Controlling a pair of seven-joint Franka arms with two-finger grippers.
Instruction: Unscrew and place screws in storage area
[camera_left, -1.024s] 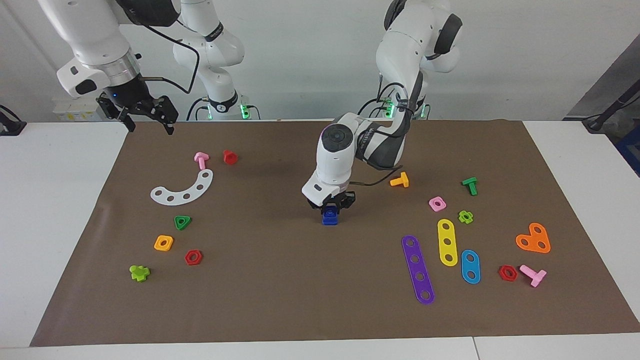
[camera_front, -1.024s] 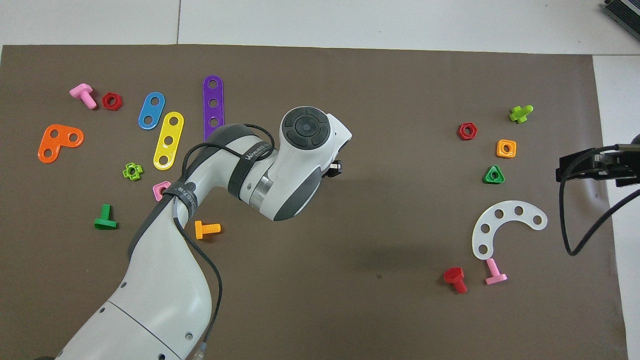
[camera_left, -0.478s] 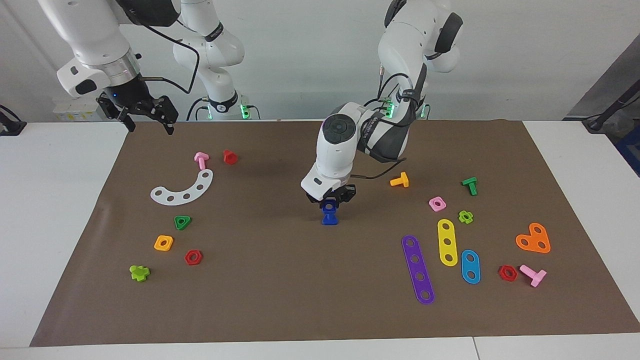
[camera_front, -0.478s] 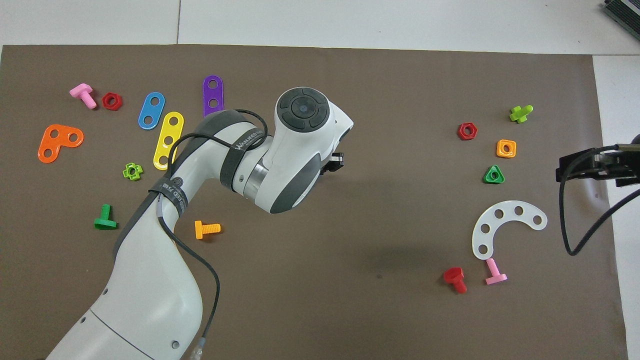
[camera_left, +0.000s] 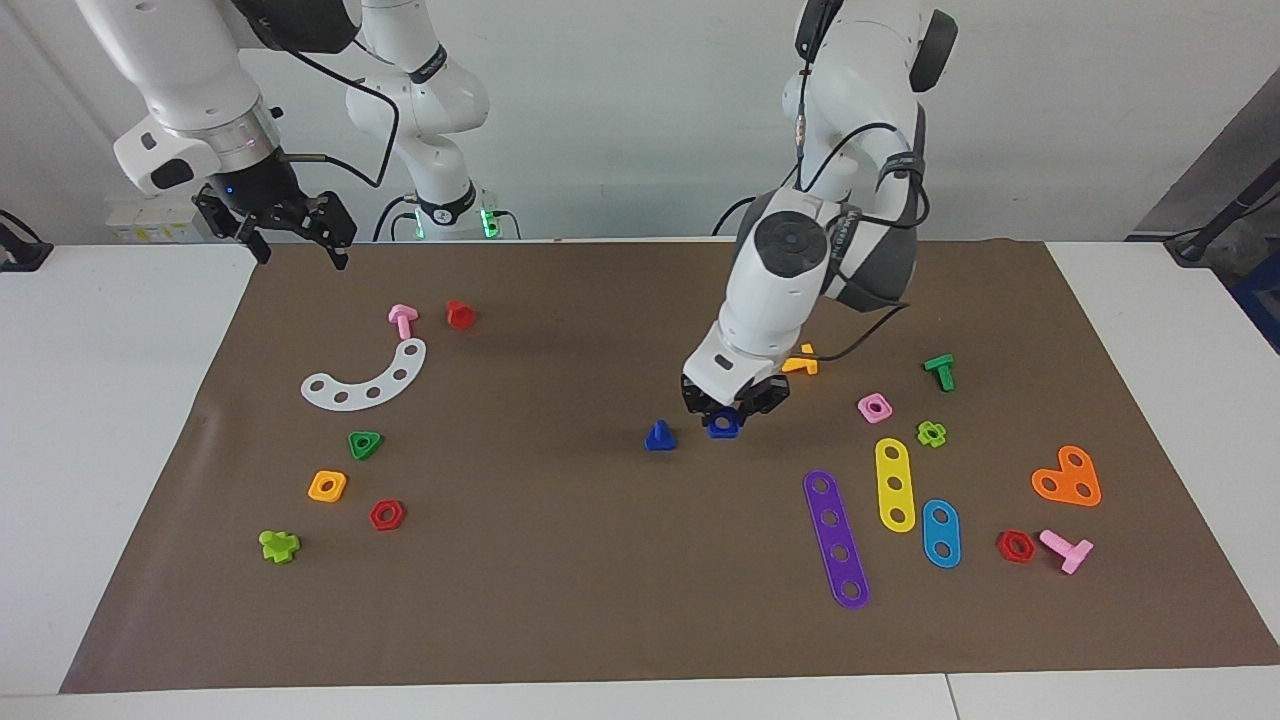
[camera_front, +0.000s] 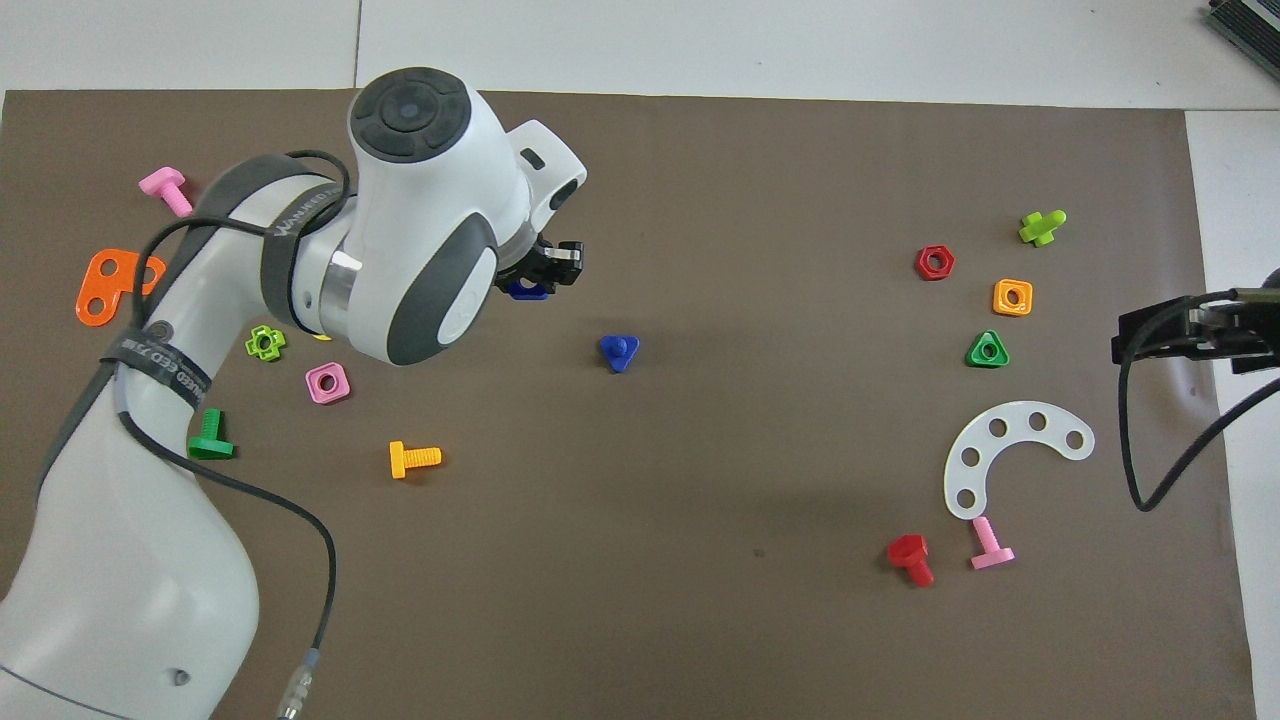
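Screw (camera_left: 659, 436), dark blue with triangular head, standing head-down on brown mat (camera_left: 560, 580) near middle of desk (camera_left: 120, 400), shaft pointing up, free of both claws. Left claw (camera_left: 724, 413) just beside it, toward left arm's end, fingertips closed on dark-blue square nut (camera_left: 723, 424), lifted clear of mat. Orange bolt (camera_left: 800, 362) partly hidden by left arm's wrist. Pink square nut (camera_left: 874, 407), green bolt (camera_left: 940, 371) and light-green cross nut (camera_left: 931, 433) toward left arm's end, with purple strip (camera_left: 836, 539), yellow strip (camera_left: 894, 484) and blue strip (camera_left: 940, 533) farther from robots. Right claw (camera_left: 292, 243) waiting in air over mat's edge at right arm's end, fingers spread wide, holding nothing. White curved strip (camera_left: 368, 379), pink bolt (camera_left: 402, 320) and red bolt (camera_left: 460, 314) on mat near that end.
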